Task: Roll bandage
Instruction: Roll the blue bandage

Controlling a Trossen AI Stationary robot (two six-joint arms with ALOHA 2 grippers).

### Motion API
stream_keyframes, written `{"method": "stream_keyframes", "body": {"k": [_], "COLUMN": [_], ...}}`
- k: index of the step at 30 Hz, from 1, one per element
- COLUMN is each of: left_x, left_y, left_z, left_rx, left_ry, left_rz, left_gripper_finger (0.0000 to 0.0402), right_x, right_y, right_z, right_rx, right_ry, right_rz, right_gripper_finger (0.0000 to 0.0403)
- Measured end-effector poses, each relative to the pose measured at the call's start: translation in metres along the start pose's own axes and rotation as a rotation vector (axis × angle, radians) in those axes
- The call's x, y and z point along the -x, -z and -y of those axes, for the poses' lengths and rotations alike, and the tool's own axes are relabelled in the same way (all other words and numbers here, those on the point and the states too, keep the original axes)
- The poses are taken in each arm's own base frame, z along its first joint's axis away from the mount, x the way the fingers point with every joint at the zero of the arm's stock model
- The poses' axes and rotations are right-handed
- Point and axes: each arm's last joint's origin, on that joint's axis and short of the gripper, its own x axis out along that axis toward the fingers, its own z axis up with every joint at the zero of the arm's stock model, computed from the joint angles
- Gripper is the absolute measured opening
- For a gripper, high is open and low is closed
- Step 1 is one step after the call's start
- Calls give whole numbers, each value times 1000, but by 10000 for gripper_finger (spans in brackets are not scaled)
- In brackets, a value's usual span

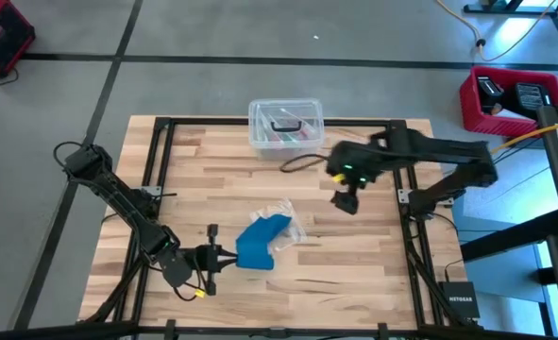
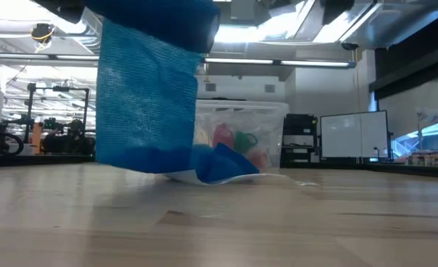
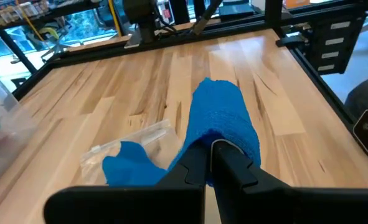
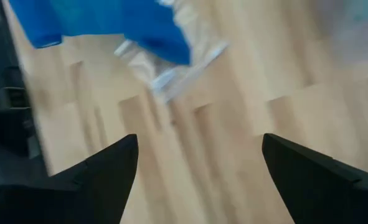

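Blue stretch fabric, one single bandage [image 1: 260,243], lies at about six o'clock on the wooden table [image 1: 354,274], one end lifted off the surface. The left gripper [image 1: 224,257], coming in from about seven o'clock, has its fingers pinched tight on that raised end; in the left wrist view the band [image 3: 220,121] drapes away from the closed fingertips and trails back down to the tabletop. Its far end rests on, or partly in, one small clear plastic bag [image 1: 286,229], just towards three o'clock of the fabric. From table height the band [image 2: 146,104] hangs as a limp open-weave sheet, its lower edge bunched on the wood.

It looks very light, soft and stretchy, with no stiffness of its own, so it will likely sag, fold and twist under any pull. A hold at the free end or along an edge seems best, keeping mild tension so the roll winds evenly; the bag may drag along with it.

The right gripper [image 1: 345,199] hovers near two o'clock, well apart from the fabric, its fingers spread wide with nothing between them. One clear lidded box [image 1: 285,127] stands at twelve o'clock, with colourful items inside.
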Motion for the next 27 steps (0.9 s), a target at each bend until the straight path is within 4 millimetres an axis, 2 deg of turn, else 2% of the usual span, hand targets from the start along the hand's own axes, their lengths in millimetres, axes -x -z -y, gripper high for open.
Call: {"method": "stream_keyframes", "body": {"k": [4, 8, 11, 13, 16, 20, 23, 27], "left_x": [-4, -14, -22, -22, -10, 10, 18, 16], "left_y": [-1, -4, -16, -31, -60, -89, -98, -105], "left_z": [-3, -11, -20, -27, -41, -62, -74, -83], "left_rx": [12, 99, 136, 126, 90, 55, 39, 36], "left_ry": [2, 35, 109, 127, 117, 88, 57, 14], "left_rz": [1, -10, 34, 79, 167, 284, 340, 393], "left_gripper_finger": [1, 1, 1, 1, 1, 1, 1, 1], "right_x": [16, 1, -26, -53, -91, -130, -150, -161], "right_y": [24, 47, 62, 71, 85, 97, 99, 83], "right_z": [-4, -5, -4, -4, -12, -25, -30, -30], "right_rx": [66, 174, 202, 209, 231, 209, 197, 154], "right_ry": [112, 159, 112, 41, -106, -244, -231, -168], "right_rz": [157, 320, 471, 548, 634, 894, 1078, 1209], "right_gripper_finger": [344, 344, 344, 344, 344, 344, 344, 344]}}
